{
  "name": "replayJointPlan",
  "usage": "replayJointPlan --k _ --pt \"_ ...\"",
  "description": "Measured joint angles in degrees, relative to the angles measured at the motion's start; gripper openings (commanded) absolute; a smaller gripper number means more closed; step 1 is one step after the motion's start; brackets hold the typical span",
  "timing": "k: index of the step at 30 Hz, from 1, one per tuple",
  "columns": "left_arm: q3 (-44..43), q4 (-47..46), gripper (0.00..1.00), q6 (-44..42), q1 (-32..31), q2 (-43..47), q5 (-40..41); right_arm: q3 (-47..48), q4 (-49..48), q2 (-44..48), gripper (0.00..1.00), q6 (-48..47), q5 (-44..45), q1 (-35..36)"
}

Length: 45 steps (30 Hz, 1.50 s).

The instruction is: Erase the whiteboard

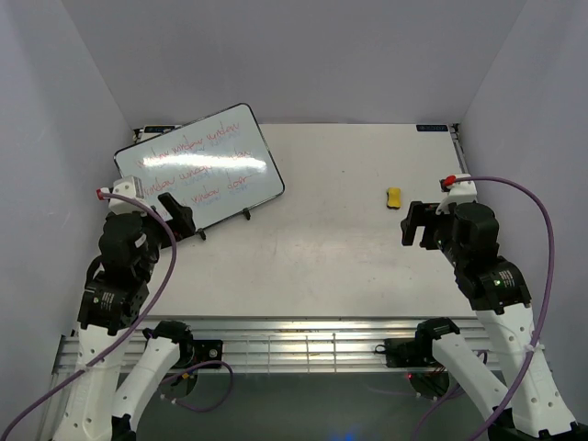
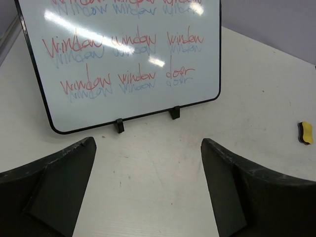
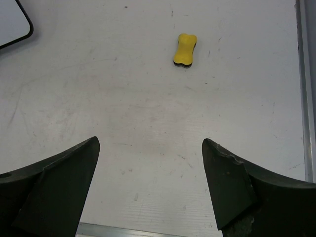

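The whiteboard (image 1: 200, 163) stands tilted on small black legs at the far left of the table, with rows of red handwriting on it. It fills the top of the left wrist view (image 2: 128, 59); one corner shows in the right wrist view (image 3: 12, 22). A small yellow eraser (image 1: 394, 197) lies on the table right of centre, and also shows in the right wrist view (image 3: 185, 49) and the left wrist view (image 2: 306, 132). My left gripper (image 1: 180, 217) is open and empty just in front of the board's lower edge. My right gripper (image 1: 418, 226) is open and empty, a little nearer than the eraser.
A metal rail (image 1: 303, 344) runs along the table's near edge. A metal strip (image 3: 306, 89) borders the table's right side. Grey walls enclose the table at the back and sides.
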<state>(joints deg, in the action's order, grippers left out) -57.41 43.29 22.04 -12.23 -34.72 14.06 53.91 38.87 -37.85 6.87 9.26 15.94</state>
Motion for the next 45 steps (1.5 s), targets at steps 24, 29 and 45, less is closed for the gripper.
replayJointPlan --k 24,29,45 --pt "-6.82 -9.92 0.98 4.92 12.68 -27.12 -10.69 -13.88 -15.52 6.34 0.9 8.76 -27.17 0.0" --pt "-8.72 -17.09 0.98 7.89 37.51 -35.5 -17.49 -15.39 -17.35 5.99 0.9 10.08 -32.35 0.0" --pt "-3.3 -50.73 0.98 12.72 51.91 -58.58 -47.56 -16.96 -22.21 5.86 0.9 12.68 -42.93 6.25"
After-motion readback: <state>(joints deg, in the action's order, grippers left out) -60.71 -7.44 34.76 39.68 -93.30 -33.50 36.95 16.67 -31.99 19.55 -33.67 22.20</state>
